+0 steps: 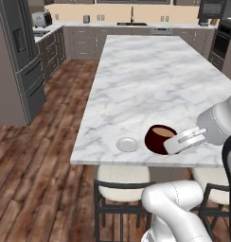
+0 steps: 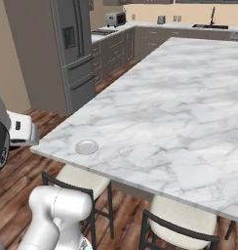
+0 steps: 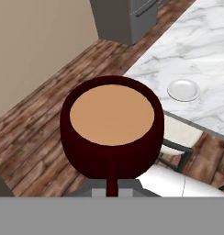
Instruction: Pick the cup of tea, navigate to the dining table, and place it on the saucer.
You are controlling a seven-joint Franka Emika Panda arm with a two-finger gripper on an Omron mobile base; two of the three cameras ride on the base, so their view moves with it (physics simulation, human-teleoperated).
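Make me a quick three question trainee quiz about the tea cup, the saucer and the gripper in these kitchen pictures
1. True or false: the cup of tea already sits on the saucer.
2. What is the gripper shut on?
3. The saucer lies on the dining table: A) near its edge, B) at its middle, C) at the far end.

Key: 1 false, the saucer is bare; 2 the cup of tea; 3 A.

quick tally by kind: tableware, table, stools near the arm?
Cups: 1, the cup of tea, held by the gripper
Saucers: 1, the saucer, bare
Tables: 1, the dining table
Stools: 2, stool and second stool, tucked under the near edge
Total: 5
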